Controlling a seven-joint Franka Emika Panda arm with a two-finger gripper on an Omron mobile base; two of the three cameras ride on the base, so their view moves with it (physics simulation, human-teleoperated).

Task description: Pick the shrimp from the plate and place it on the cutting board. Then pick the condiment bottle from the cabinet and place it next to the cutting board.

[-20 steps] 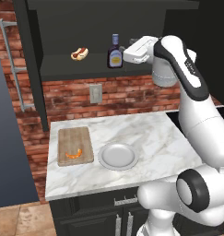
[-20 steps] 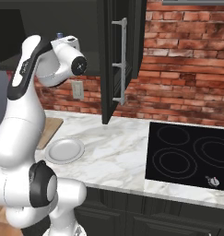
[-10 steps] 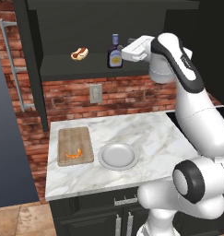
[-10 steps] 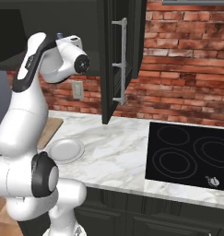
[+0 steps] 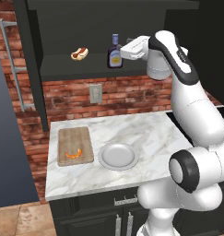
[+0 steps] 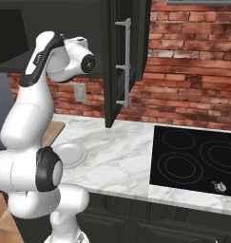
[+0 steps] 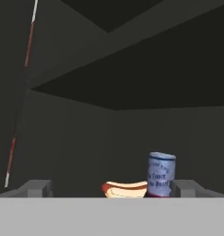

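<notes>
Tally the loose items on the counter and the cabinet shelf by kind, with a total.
Shrimp: 1
Plate: 1
Cutting board: 1
Condiment bottle: 1
Hot dog: 1
Total: 5

From behind the arm's left, 1 base camera looks down across the white marble counter (image 5: 145,133); the other, from its right, shares that counter and round light-grey plate (image 6: 72,153). The hand camera peers closely into the dark open-fronted cabinet (image 7: 132,83).
</notes>
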